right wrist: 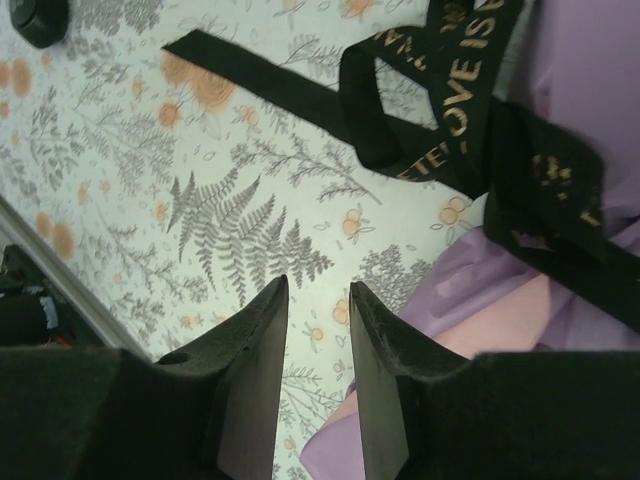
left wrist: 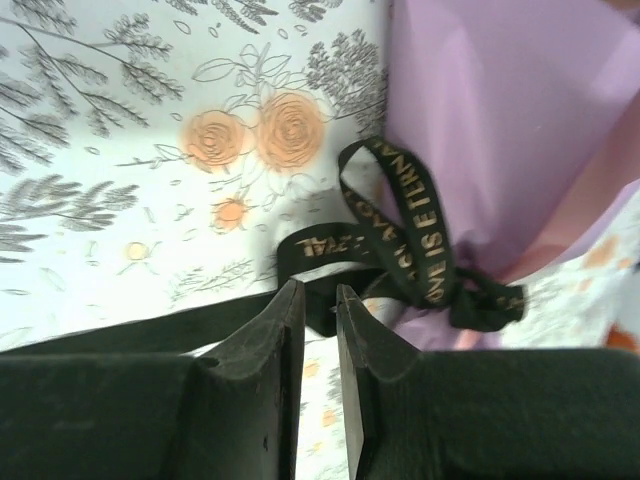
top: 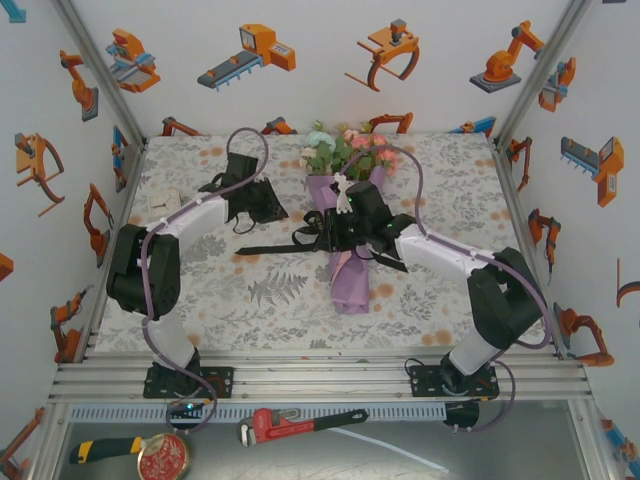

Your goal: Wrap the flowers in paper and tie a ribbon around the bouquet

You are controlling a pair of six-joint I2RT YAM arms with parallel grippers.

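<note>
The bouquet lies in the middle of the table, its flowers (top: 345, 150) at the far end and its lilac paper (top: 350, 285) cone pointing toward me. A black ribbon (top: 265, 250) with gold lettering is tied round the cone, one tail trailing left and one right. My left gripper (top: 272, 210) hovers left of the cone. In the left wrist view this left gripper (left wrist: 315, 290) is open a narrow gap and holds nothing, with the ribbon (left wrist: 415, 240) loops just beyond its tips and the paper (left wrist: 500, 120) behind. My right gripper (top: 338, 238) sits over the knot. The right gripper (right wrist: 318, 285) is open above the table cover, with the ribbon (right wrist: 465, 80) ahead and the paper (right wrist: 590, 60) to the right.
A floral-printed cover (top: 250, 290) spreads over the table, boxed in by walls on the left, right and back. In front of the arm bases, on the lower shelf, lie a red pipe wrench (top: 300, 425), a round red tin (top: 163, 457) and a yellow-handled tool (top: 105, 448).
</note>
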